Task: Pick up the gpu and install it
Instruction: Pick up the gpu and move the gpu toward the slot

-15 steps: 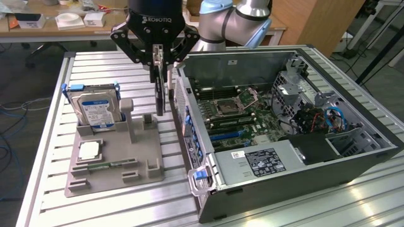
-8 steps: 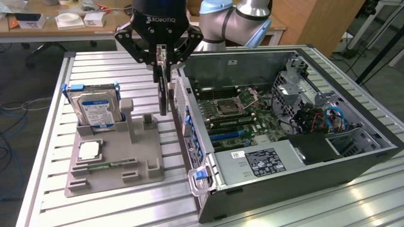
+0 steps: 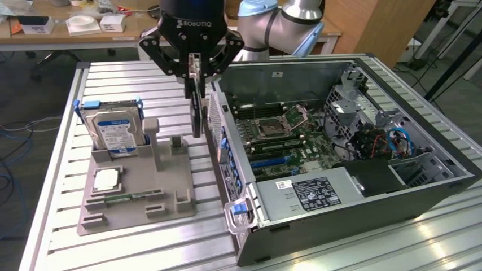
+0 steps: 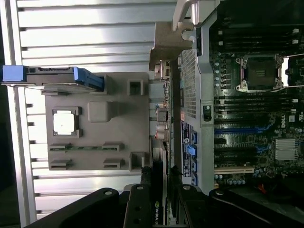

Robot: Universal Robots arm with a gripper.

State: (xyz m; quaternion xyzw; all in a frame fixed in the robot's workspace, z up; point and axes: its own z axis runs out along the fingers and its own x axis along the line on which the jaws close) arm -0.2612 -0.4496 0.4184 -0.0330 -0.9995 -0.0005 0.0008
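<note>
Gripper: the gripper (image 3: 194, 70) (image 4: 158, 183) has its fingers partly closed, pinching the gpu's top edge.
Gpu position: the gpu (image 3: 196, 107) (image 4: 157, 209) hangs in the air just outside the computer case (image 3: 339, 231), close to its perforated wall.
Long axis: vertical, pointing down from the fingers.
Facing: thin edge toward the exterior view, flat faces roughly parallel to that wall.
Other side: the grey holder (image 3: 135, 192) with the hard drive (image 3: 113, 127) stands farther from the case.

The surface (image 3: 56, 169) is ribbed, shiny metal; the tray (image 3: 143, 169) matt grey plastic; the card (image 3: 196, 113) dark and matt; the case (image 3: 376, 210) dull dark metal.
</note>
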